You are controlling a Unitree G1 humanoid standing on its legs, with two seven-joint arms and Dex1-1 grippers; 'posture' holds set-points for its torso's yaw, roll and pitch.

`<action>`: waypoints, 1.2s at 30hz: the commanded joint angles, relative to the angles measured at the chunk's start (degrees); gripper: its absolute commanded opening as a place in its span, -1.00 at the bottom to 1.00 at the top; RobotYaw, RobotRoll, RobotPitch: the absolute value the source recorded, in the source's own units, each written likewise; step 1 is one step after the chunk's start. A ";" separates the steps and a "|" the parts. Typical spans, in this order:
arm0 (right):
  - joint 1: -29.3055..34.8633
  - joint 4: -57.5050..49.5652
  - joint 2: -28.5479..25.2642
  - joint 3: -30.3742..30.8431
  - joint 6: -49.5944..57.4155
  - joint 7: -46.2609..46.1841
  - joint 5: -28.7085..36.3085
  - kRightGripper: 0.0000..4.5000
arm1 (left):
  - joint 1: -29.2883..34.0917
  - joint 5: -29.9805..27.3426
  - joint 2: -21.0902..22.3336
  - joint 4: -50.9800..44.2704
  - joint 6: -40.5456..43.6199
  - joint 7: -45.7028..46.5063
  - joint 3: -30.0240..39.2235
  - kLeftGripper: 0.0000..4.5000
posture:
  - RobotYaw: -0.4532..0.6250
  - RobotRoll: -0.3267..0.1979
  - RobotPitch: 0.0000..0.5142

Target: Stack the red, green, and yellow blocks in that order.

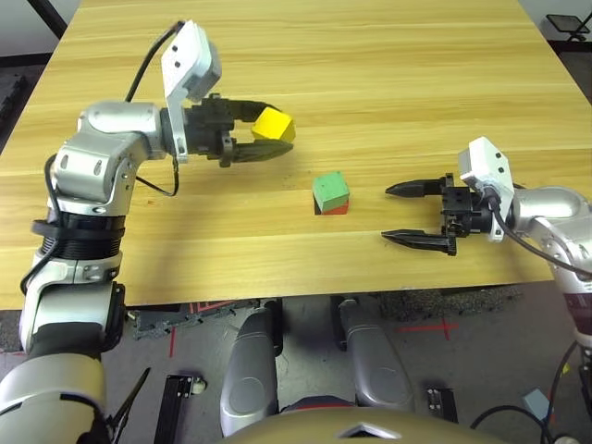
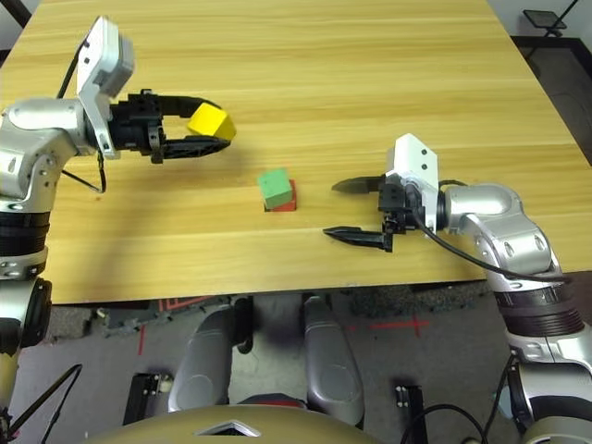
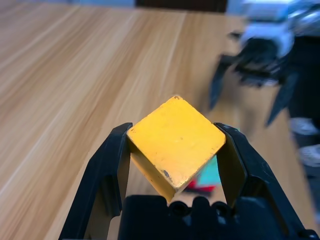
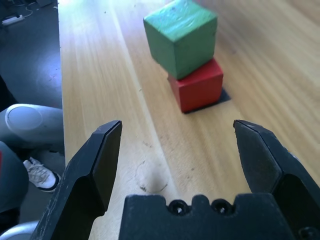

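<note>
While green block (image 1: 329, 188) tops red block (image 4: 196, 86) | left tool (image 1: 270, 137) pinches yellow block (image 1: 274, 125) (aloft) | right tool (image 1: 398, 213) spread

No words, labels, brand marks or numbers could be read anywhere in these views.
</note>
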 commanded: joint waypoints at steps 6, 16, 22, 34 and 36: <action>-1.31 2.22 0.80 0.80 -1.53 0.13 -1.02 1.00 | 0.42 -6.01 -3.28 -10.76 10.10 7.75 -1.18 0.23 | 0.32 0.42 0.01; -0.28 0.78 1.52 -0.12 -0.96 -1.10 -0.68 1.00 | 3.41 -0.06 -5.61 -8.33 2.97 8.58 -8.49 0.23 | 0.28 0.42 0.05; 0.30 0.04 1.45 -0.36 -0.74 -1.69 -0.41 1.00 | 4.25 1.49 -6.26 -7.59 0.29 7.61 -10.71 0.23 | 0.25 0.42 0.06; 1.14 -1.05 1.32 -0.81 -0.50 -2.87 -0.04 1.00 | 5.37 4.98 -7.56 -3.75 -2.87 6.46 -13.73 0.23 | 0.21 0.41 0.03; 1.19 -1.08 1.36 -0.82 -0.59 -3.04 -0.02 1.00 | 5.41 5.75 -7.74 -2.74 -3.49 6.11 -14.15 0.23 | 0.20 0.41 0.02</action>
